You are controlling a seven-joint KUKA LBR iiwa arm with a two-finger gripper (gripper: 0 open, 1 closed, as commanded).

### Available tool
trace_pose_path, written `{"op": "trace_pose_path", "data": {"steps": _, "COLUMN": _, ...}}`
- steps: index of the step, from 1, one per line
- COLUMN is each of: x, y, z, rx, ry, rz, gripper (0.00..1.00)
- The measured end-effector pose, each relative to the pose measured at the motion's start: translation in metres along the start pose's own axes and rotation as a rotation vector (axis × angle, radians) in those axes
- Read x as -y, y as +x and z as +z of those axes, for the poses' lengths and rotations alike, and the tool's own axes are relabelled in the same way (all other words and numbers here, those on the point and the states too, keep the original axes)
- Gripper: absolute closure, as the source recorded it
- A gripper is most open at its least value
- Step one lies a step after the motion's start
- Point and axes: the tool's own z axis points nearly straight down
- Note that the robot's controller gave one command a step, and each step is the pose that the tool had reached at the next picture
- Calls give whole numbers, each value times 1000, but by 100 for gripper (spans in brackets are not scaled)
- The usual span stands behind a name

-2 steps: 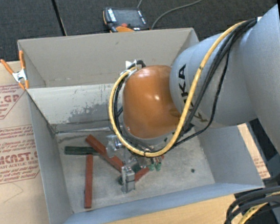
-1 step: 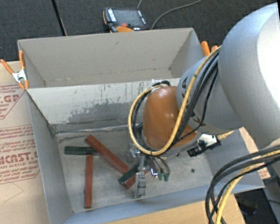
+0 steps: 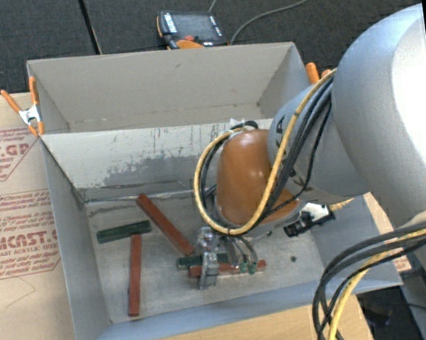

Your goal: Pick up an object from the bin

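Camera view. The grey metal bin (image 3: 80, 262) held five small loose items on its floor. The arm entered from 3 o'clock, and its orange cover (image 3: 241, 177) and looped yellow-and-black cables (image 3: 200, 176) stood above the middle of the floor. The gripper (image 3: 207, 267) was low over the floor, just toward 7 o'clock from the floor's centre.

Directly under the gripper lay a small cluster of two items. A short dark green piece (image 3: 185, 263) projected from it toward 9 o'clock, and a short red-brown piece (image 3: 254, 265) projected toward 3 o'clock. Both were touching or just beside the gripper body. Whether the gripper was spread or closed could not be determined, nor whether either piece sat within it.

A long red-brown stick (image 3: 161, 222) lay diagonally, running from 11 o'clock of the gripper down to a point near the dark green piece. A dark green bar (image 3: 123, 232) lay level at 10 o'clock, its right end just beside that stick. A second red-brown stick (image 3: 135, 274) lay nearly upright in the view at 9 o'clock, well apart from the gripper, its top end near the green bar.
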Motion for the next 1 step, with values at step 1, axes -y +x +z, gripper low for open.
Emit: {"op": "trace_pose_path", "data": {"steps": 1, "x": -1, "y": -22, "z": -155, "rx": 11, "ry": -3, "rz": 63, "gripper": 100}}
